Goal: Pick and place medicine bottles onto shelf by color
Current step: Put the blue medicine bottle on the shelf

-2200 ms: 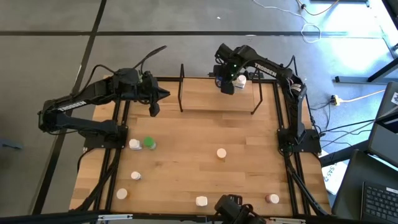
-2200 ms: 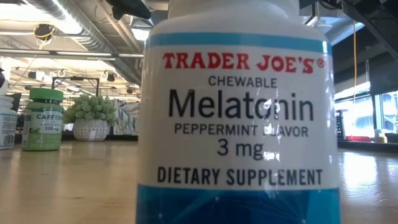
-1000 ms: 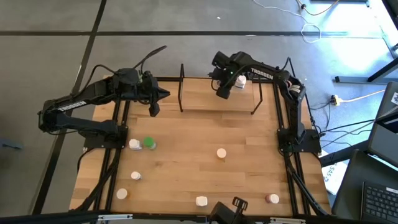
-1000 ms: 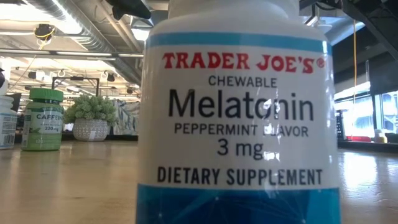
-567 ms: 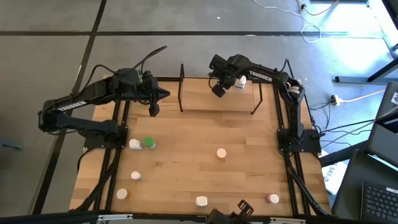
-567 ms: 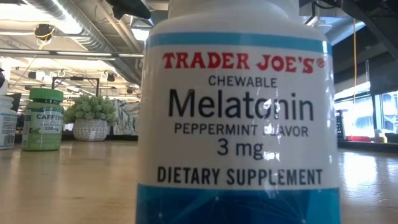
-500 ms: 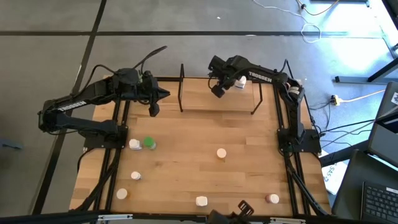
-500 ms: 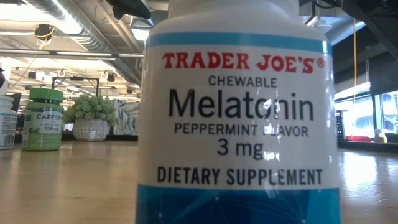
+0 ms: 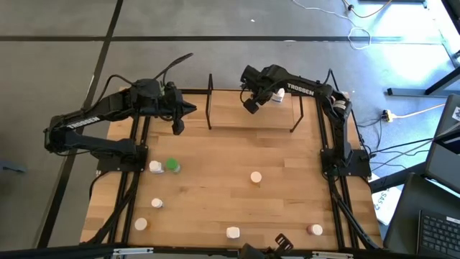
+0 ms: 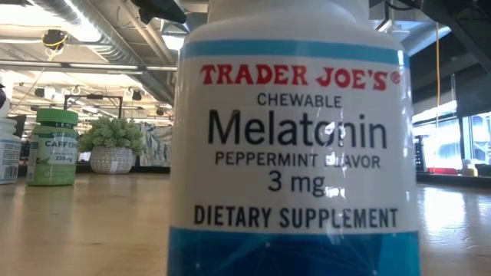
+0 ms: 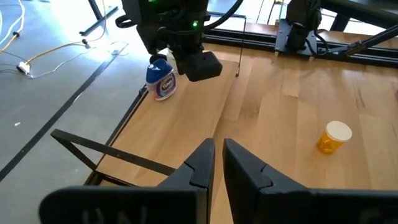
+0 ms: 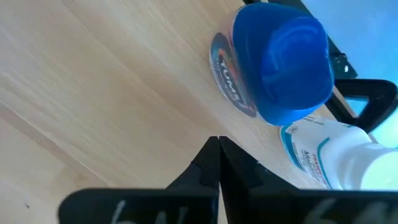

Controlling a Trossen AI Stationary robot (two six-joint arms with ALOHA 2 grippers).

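Note:
The shelf [image 9: 233, 116] stands at the table's far edge between black uprights. At its right end a blue bottle [image 12: 280, 62] stands upright beside a white bottle [image 12: 333, 158] with a blue label. My right gripper [image 9: 250, 105] hovers shut just left of them, empty. My left gripper [image 9: 179, 124] waits shut near the shelf's left upright. Other bottles stand on the table: white [image 9: 155, 167], green [image 9: 172, 165], orange [image 9: 256, 177], pink-red [image 9: 315, 229] and white-capped ones near the front [image 9: 233, 232].
A large white melatonin bottle [image 10: 295, 138] stands right before the low camera and hides most of the table. A green bottle [image 10: 54, 146] and a potted plant [image 10: 113, 142] show at the far left. Bare wood lies in the table's middle [image 9: 215, 180].
My right gripper has drawn back from the two bottles on the shelf and gone a little toward the table's left edge, closing its jaws. The bottles stay where they stood.

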